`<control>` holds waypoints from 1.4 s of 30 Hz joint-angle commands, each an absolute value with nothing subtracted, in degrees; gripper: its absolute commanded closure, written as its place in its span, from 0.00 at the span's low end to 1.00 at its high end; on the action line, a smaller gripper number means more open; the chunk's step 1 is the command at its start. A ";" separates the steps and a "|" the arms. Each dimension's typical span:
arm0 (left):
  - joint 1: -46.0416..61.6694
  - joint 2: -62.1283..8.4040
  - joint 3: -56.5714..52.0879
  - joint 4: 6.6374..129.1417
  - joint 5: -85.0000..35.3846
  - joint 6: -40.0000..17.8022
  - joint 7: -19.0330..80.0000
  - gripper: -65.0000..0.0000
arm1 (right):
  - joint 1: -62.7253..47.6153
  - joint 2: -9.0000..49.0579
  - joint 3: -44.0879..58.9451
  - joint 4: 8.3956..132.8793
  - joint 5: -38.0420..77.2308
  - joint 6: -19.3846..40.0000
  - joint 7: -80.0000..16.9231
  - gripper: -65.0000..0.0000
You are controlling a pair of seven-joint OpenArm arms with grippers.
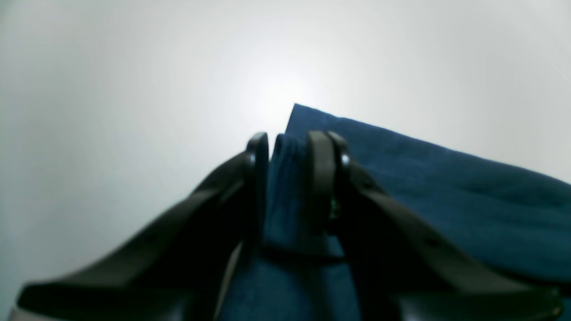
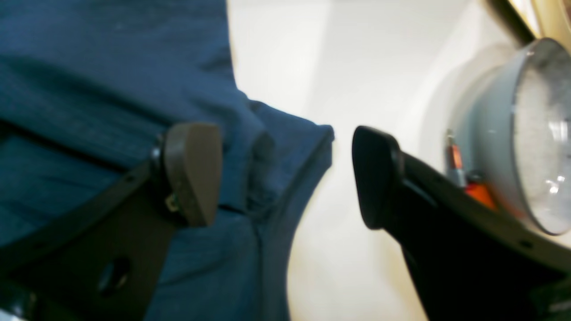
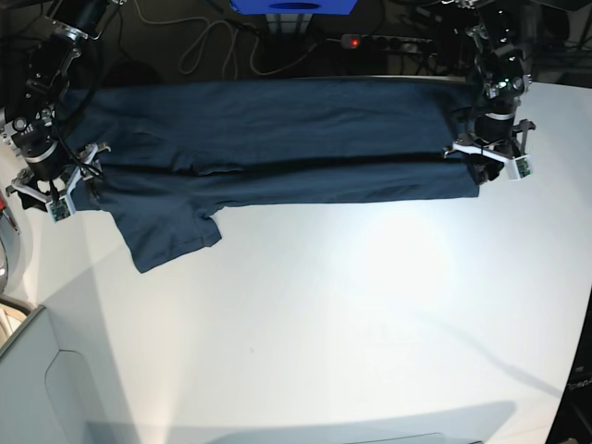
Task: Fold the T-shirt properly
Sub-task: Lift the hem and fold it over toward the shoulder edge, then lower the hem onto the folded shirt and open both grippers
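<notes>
We see the dark navy cotton T-shirt point(image 3: 277, 148) folded once lengthwise on the white table point(image 3: 351, 324); a sleeve and cross folds remain. Our left gripper point(image 1: 289, 147) stands slightly open around its corner, and our right gripper point(image 2: 285, 174) gapes apart.

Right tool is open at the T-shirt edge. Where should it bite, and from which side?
Probably the doubled fold edge of the T-shirt that lies between the open right tool tips. Come from the bare table side; the edge points that way. The left tool is slightly open at the far end.
</notes>
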State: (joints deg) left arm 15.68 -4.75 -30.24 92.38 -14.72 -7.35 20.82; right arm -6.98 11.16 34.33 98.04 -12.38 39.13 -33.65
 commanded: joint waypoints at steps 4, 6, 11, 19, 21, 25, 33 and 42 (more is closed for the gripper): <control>15.69 -4.97 -30.46 93.58 -15.08 -7.34 19.30 0.78 | -2.15 11.21 34.42 100.62 -11.65 40.00 -36.09 0.32; 15.60 -4.09 -30.73 93.67 -15.08 -7.34 19.30 0.78 | -0.31 11.03 34.33 100.18 -11.74 40.00 -37.14 0.32; 15.69 -3.21 -30.46 93.85 -15.08 -7.34 19.30 0.78 | 2.68 11.38 29.76 97.71 -11.91 40.00 -37.85 0.32; 16.57 -1.89 -30.81 95.08 -15.08 -7.34 19.30 0.98 | 6.90 11.21 26.42 91.91 -11.91 40.00 -37.85 0.32; 17.01 -1.71 -30.81 95.87 -15.08 -7.34 19.30 1.00 | 8.13 11.21 25.63 90.33 -11.91 40.00 -37.85 0.32; 17.71 -1.71 -30.81 96.66 -15.08 -7.34 19.30 1.00 | 10.15 11.12 24.13 87.25 -11.91 40.00 -37.76 0.32; 17.89 -1.71 -30.81 96.75 -15.08 -7.34 19.30 1.00 | 18.77 11.38 22.99 73.45 -11.91 40.00 -37.85 0.31; 18.59 -1.63 -30.81 99.56 -15.08 -7.34 19.21 1.00 | 26.33 12.00 22.99 55.52 -11.91 40.00 -37.14 0.31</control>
